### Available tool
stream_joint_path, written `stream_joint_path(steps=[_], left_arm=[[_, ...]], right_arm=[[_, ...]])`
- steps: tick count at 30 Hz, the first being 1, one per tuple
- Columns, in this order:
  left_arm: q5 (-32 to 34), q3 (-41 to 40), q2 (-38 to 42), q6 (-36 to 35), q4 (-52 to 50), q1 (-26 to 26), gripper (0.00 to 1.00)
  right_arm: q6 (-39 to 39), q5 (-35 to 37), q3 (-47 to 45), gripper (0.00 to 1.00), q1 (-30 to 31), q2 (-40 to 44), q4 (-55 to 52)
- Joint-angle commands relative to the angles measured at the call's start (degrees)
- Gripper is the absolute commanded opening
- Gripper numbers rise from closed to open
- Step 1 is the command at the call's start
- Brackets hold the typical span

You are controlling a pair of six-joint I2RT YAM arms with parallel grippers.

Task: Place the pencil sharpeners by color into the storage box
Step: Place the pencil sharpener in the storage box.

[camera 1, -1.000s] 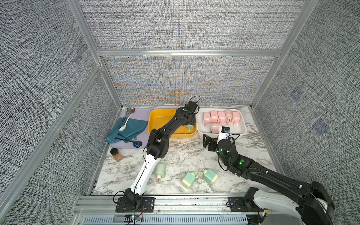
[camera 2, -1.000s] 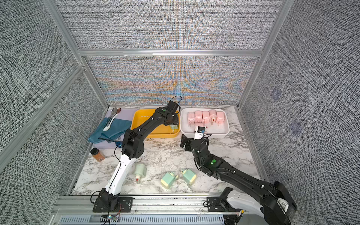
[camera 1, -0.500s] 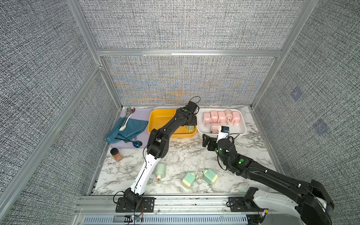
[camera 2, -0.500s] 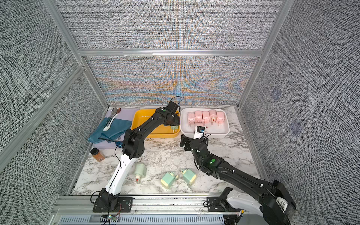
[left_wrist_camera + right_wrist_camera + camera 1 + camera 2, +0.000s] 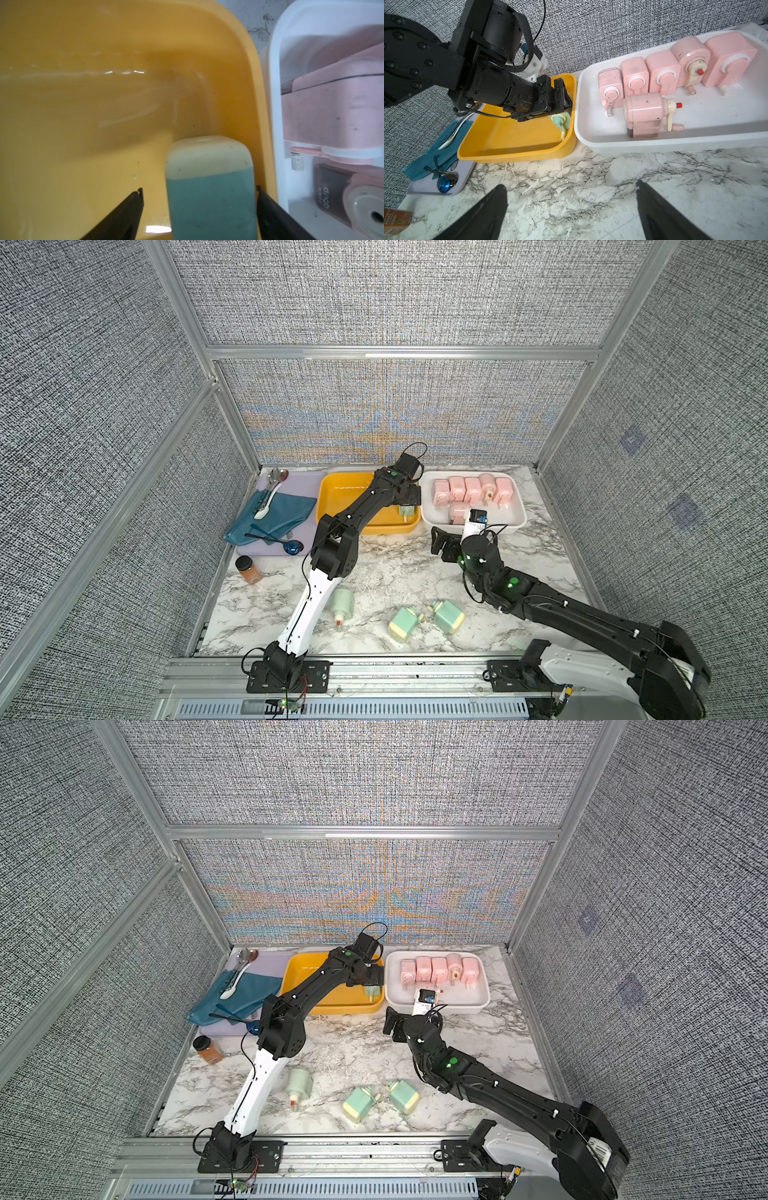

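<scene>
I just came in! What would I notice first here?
Pink pencil sharpeners crowd the white tray at the back right. Beside it, the left tool stands open around one green sharpener in the yellow tray, and three more green sharpeners lie on the marble table near the front.

Up high, both top views hang over the front rail [image 5: 374, 668] and stare steeply down toward the back wall [image 5: 390, 414], far enough off to hold the whole marble table [image 5: 390, 572] edge to edge; the two overlap almost entirely. Down low: the left wrist camera is tucked right inside the yellow tray [image 5: 83, 104], nose-close to a green sharpener [image 5: 209, 197], with the white tray [image 5: 274, 104] at its edge. The right wrist camera skims the marble from farther back, facing that wall, and catches more of those same two trays.
</scene>
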State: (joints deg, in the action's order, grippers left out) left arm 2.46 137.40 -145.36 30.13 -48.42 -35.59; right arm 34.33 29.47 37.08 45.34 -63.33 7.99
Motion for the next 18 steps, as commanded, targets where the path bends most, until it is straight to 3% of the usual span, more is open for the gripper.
stream_joint_path(steps=[1, 18], left_arm=[[-1.5, -1.0, 1.3, -2.1, 1.7, -0.3, 0.99], [0.2, -4.7, 6.9, -3.1, 1.9, -0.3, 0.99]], right_arm=[[0.2, 0.4, 0.3, 0.99, 0.0, -0.1, -0.1], [0.0, 0.1, 0.1, 0.99, 0.0, -0.1, -0.4]])
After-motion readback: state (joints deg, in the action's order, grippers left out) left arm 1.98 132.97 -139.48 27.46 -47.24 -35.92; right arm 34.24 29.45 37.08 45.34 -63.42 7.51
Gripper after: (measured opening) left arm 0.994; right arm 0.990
